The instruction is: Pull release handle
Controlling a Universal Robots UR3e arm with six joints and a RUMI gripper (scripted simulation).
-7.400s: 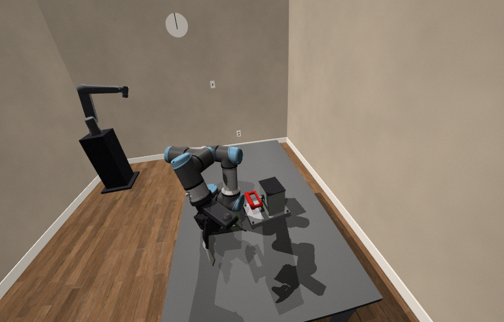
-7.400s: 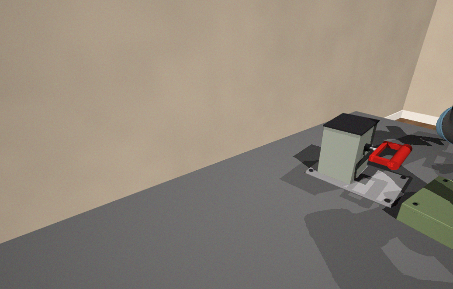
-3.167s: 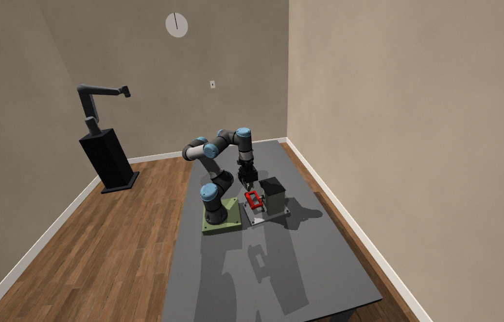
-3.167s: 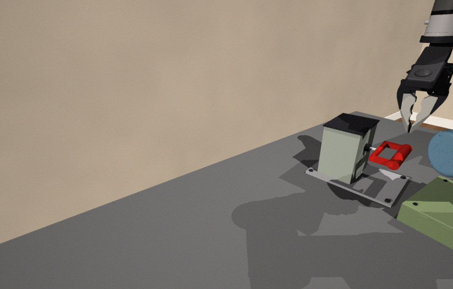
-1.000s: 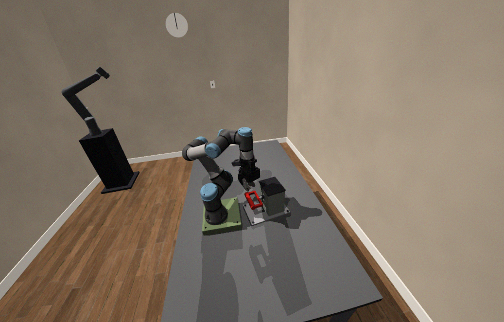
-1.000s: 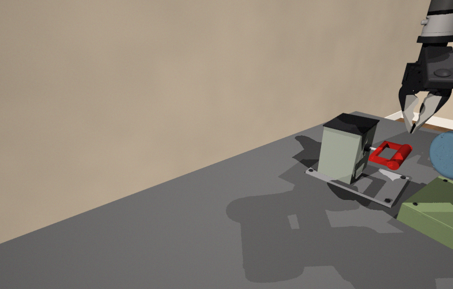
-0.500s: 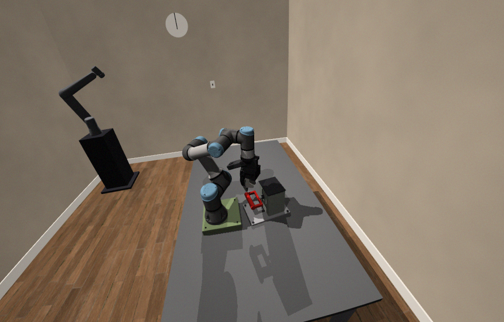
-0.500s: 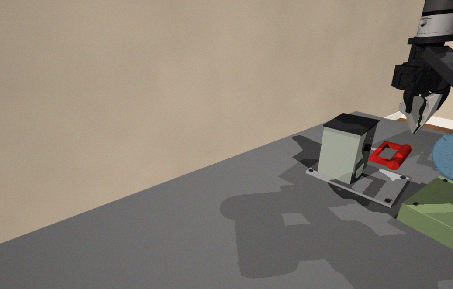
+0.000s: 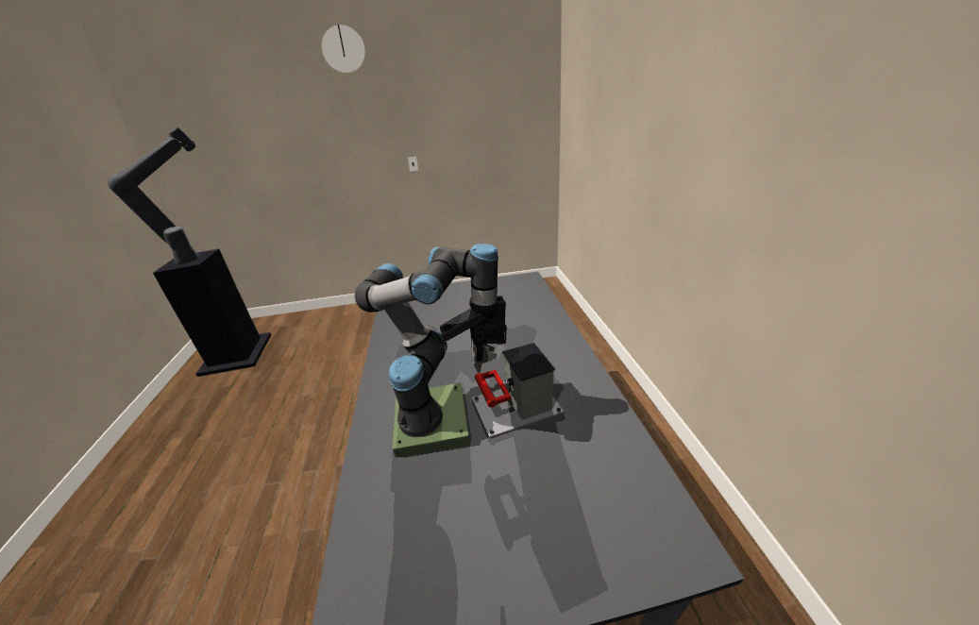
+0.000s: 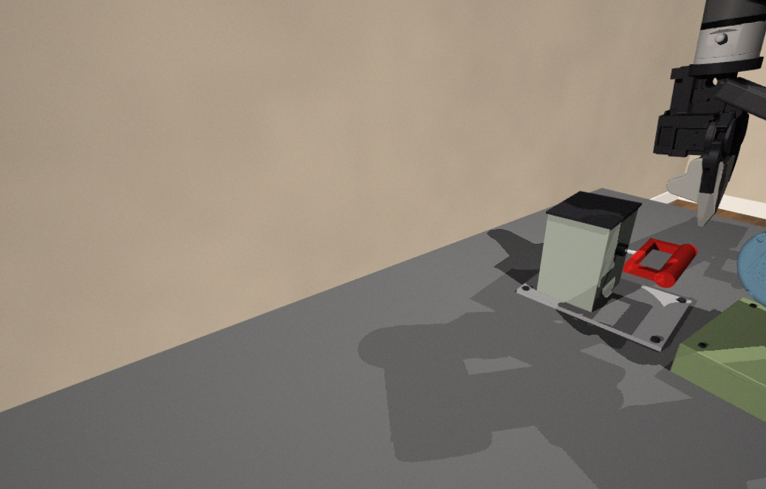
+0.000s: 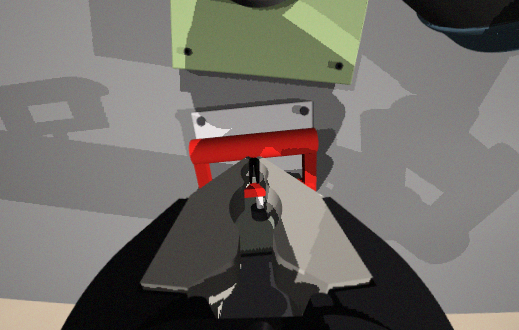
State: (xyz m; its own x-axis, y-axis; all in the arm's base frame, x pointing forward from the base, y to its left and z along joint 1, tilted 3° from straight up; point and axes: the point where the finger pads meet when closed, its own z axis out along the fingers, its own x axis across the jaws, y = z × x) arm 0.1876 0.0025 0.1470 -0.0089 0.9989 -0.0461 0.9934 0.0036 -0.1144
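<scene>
A: We note the gripper (image 10: 703,219) hanging in the air above the table (image 10: 252,376), jaws fully closed with nothing between them. The release handle (image 10: 659,261) sits below it, a red rectangular loop lying flat on a short rod out of the grey housing (image 10: 580,261), which stands on a bolted plate (image 10: 653,340). The handle looks to be resting near the housing, so not yet pulled.

B: Agreed. How do we expect it to handle?

A: We judge it rigid and light in itself, but spring-loaded: it should pull back harder the further out it travels. The far crossbar (image 11: 253,146), the round one nearest the green arm base (image 9: 452,399), looks like the grip.

B: So we would open first, straddle that bar at its middle, close firmly. Off-centre, the loop may cock on its rod.

A: A smooth round bar under spring load could also slip; firm squeeze, straight pull along the rod.
</scene>
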